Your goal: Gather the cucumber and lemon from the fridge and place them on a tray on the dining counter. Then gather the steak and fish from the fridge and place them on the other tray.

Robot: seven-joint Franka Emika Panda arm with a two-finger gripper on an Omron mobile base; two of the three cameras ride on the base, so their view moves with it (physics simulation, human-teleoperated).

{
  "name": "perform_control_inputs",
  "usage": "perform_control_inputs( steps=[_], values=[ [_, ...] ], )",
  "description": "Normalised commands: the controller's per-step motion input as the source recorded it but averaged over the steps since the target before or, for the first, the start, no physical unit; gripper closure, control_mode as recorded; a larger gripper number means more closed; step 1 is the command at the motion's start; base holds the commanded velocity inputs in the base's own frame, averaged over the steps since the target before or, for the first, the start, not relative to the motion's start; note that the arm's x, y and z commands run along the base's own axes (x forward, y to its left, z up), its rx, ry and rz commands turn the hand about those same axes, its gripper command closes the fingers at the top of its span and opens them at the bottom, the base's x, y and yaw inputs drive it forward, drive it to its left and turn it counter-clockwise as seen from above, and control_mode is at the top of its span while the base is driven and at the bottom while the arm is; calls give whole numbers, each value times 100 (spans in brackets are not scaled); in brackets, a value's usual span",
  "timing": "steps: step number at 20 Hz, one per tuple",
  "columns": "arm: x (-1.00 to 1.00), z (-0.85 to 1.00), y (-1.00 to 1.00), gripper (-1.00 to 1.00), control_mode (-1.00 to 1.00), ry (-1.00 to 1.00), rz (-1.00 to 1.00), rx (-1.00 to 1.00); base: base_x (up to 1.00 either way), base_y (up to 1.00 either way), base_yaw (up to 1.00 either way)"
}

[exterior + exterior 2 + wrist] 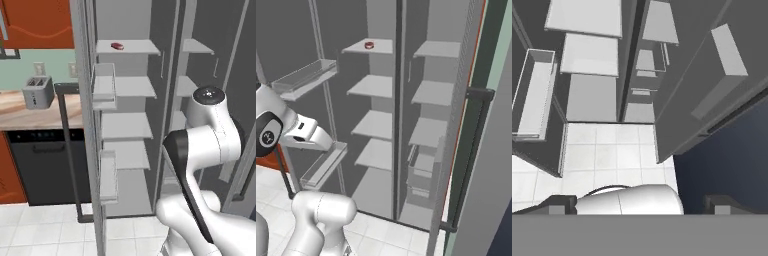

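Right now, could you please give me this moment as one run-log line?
fridge: both doors open | steak: top left shelf, untouched | gripper: jaws open, holding nothing, pointing down at floor | trays: not in view

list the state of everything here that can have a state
fridge doors: both swung open
steak: lying on the top left shelf, untouched
hand: open, holding nothing
door bins: look empty
toaster: upright on the counter, no bread visible
dishwasher: shut
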Motion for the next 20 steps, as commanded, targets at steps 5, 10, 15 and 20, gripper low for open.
perform_control_inputs(
  steps=[5,10,15,20],
  values=[
    [0,0,0,-100,100,0,0,0,47,-35,0],
    [0,0,0,-100,100,0,0,0,58,-19,-4],
    [0,0,0,-100,100,0,0,0,67,-11,-13],
    [0,0,0,-100,100,0,0,0,60,-18,-10]
  ],
)
